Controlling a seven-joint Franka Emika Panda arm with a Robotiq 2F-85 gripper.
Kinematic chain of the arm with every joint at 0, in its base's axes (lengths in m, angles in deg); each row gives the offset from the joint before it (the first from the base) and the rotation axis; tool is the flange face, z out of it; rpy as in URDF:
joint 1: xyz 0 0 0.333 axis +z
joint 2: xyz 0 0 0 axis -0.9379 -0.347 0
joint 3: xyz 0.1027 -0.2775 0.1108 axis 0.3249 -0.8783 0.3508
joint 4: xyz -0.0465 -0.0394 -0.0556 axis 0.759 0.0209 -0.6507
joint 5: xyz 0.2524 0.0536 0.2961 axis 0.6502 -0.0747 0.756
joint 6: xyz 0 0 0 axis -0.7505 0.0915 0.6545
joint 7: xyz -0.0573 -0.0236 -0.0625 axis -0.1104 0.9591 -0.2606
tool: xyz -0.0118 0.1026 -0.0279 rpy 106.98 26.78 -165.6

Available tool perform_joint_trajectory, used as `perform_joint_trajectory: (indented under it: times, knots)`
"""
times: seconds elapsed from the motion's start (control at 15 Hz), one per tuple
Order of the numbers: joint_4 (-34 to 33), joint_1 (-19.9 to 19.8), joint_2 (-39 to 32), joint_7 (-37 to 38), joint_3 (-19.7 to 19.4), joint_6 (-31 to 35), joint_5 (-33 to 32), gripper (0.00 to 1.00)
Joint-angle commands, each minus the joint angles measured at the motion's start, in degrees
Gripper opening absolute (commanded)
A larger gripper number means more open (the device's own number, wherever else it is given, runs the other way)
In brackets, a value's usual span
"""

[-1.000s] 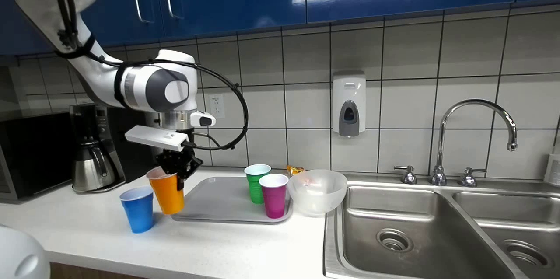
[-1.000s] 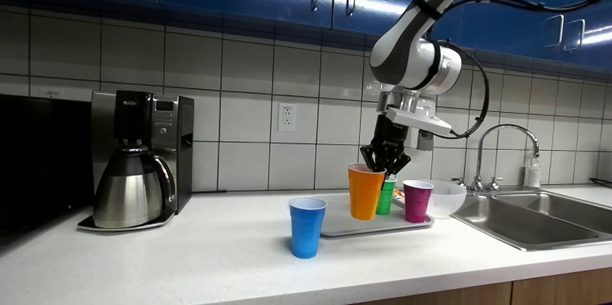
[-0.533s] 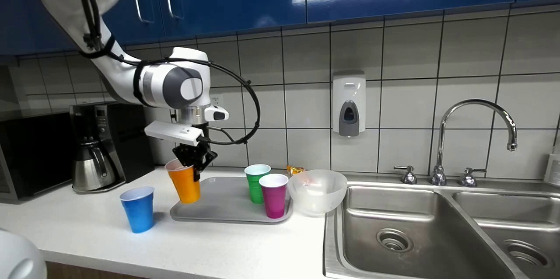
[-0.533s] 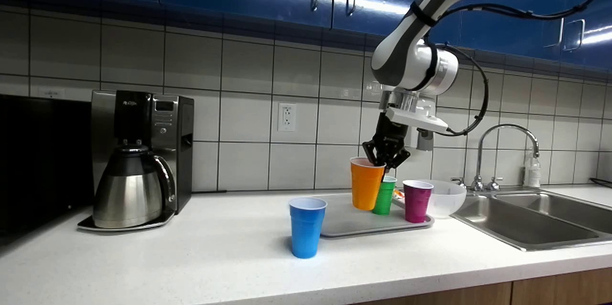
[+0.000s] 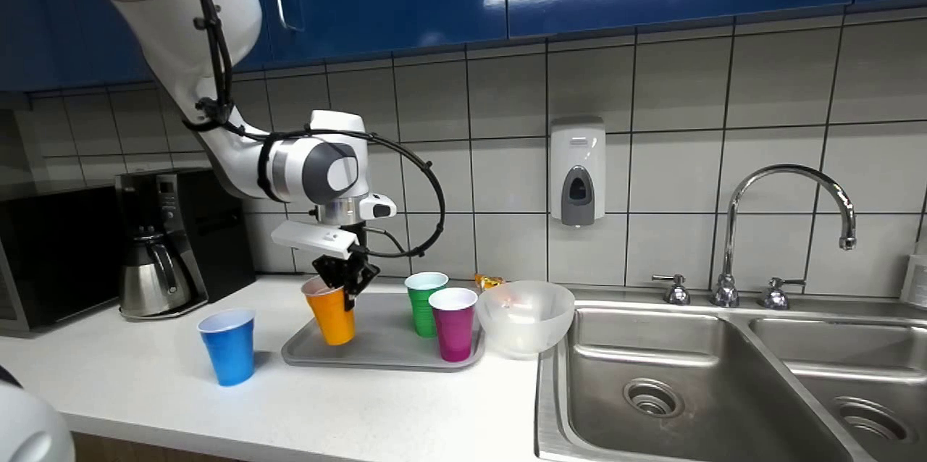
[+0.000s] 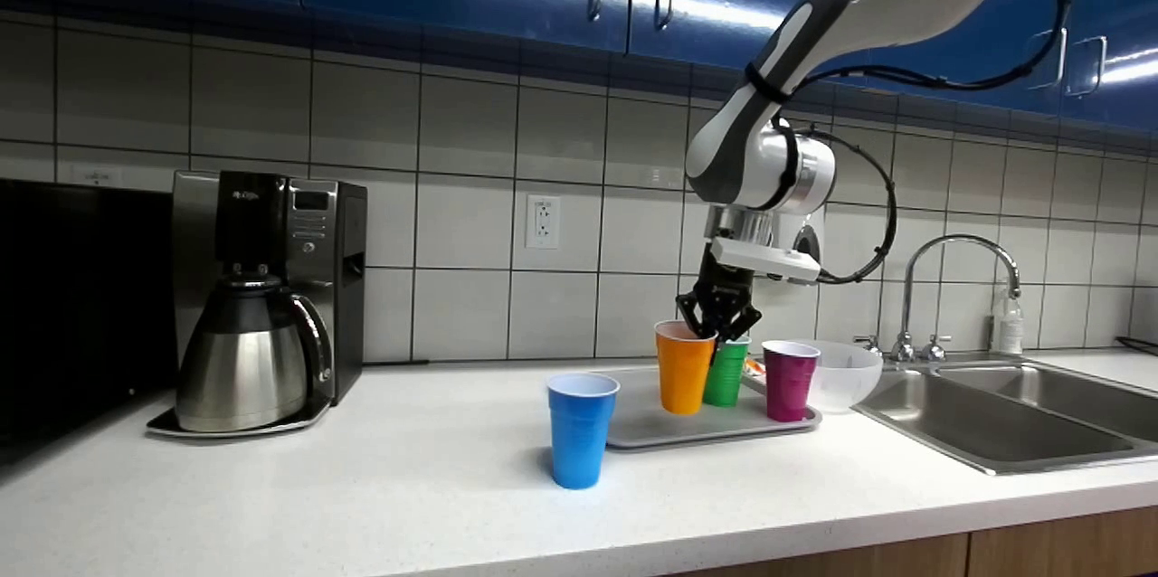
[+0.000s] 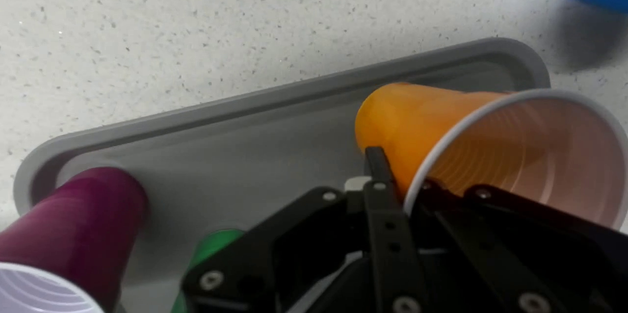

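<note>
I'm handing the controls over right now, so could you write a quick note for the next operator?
Gripper: shut on the wall of the orange cup, one finger inside, one outside.
Things: the orange cup is over the gray tray; I can't tell whether its base touches. The green cup and purple cup stand on the tray. The blue cup stands on the counter, off the tray.
Done: two cups on the tray.
Left, as I judge it: settle and release the orange cup; perhaps then the blue cup.
</note>
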Motion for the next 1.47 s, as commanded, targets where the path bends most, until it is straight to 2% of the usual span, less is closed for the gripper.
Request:
perform_joint_trajectory:
  times: [0.0,0.47,0.93,1.4]
  knots:
    - [-5.46,-0.72,-5.14,3.81,-0.41,-0.46,-2.40,0.01]
    - [-9.45,-1.71,-8.46,4.90,-2.26,-2.62,-2.75,0.01]
    - [-9.52,-2.99,-8.76,4.40,-3.25,-3.41,-2.79,0.01]
    - [-9.31,-2.16,-8.66,5.04,-2.95,-3.14,-3.73,0.01]
